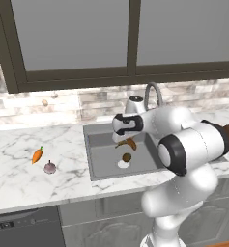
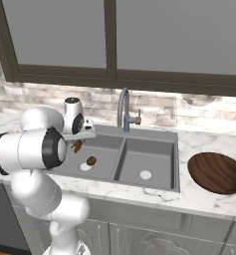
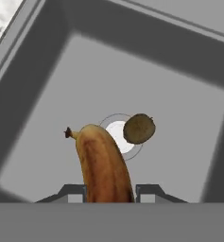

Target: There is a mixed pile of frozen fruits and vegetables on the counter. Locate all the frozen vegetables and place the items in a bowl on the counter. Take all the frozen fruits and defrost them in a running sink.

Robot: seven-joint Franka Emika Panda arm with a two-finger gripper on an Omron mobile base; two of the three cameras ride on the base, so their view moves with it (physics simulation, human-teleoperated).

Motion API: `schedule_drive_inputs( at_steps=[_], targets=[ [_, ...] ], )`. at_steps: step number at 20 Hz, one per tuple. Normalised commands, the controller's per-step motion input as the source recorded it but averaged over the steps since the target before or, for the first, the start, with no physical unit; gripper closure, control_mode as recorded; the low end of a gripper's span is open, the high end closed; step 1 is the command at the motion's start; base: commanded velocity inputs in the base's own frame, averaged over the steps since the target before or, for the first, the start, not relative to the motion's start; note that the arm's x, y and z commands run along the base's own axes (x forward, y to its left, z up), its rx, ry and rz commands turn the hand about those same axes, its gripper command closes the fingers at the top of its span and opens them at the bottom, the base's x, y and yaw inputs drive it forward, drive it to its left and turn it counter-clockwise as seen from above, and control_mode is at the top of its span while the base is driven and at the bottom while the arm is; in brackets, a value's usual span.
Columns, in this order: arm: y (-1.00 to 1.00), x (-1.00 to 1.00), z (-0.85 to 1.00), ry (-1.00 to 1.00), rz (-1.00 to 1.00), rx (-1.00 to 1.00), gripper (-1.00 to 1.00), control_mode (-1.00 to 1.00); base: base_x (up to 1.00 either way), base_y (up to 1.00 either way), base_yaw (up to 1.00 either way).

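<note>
My gripper (image 3: 110,192) is shut on the brownish-yellow banana (image 3: 104,165), which hangs over the left basin of the dark grey sink (image 1: 100,161). Below it the brown kiwi (image 3: 139,128) lies on the basin floor beside the pale drain (image 3: 118,134). In the left base view the banana (image 1: 128,143) sits just above the kiwi (image 1: 127,157). The orange carrot (image 1: 37,155) and the pinkish-white bulb (image 1: 50,167) lie on the white marble counter (image 1: 19,183), left of the sink. The wooden bowl (image 2: 216,172) stands empty on the counter right of the sink (image 2: 139,157).
A grey gooseneck tap (image 2: 123,107) rises behind the divider between the two basins. A stone backsplash and dark-framed window run along the back. My own arm's elbow (image 1: 188,149) bulks over the sink's left side.
</note>
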Motion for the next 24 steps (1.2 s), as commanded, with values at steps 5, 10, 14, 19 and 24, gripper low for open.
schedule_drive_inputs(
  at_steps=[5,10,14,19,24],
  targets=[
    [0.00,0.31,-0.20,0.00,0.09,0.00,1.00,-1.00,0.00,0.00,0.00],
    [0.00,0.33,-0.24,0.00,0.09,0.00,1.00,-1.00,0.00,0.00,0.00],
    [-0.01,0.24,-0.28,0.00,0.08,0.00,1.00,-1.00,0.00,0.00,0.00],
    [0.00,0.05,-0.09,0.00,0.00,0.00,1.00,-1.00,0.00,0.00,0.00],
    [0.00,0.01,0.00,0.00,0.00,0.00,1.00,-1.00,0.00,0.00,0.00]
  ],
)
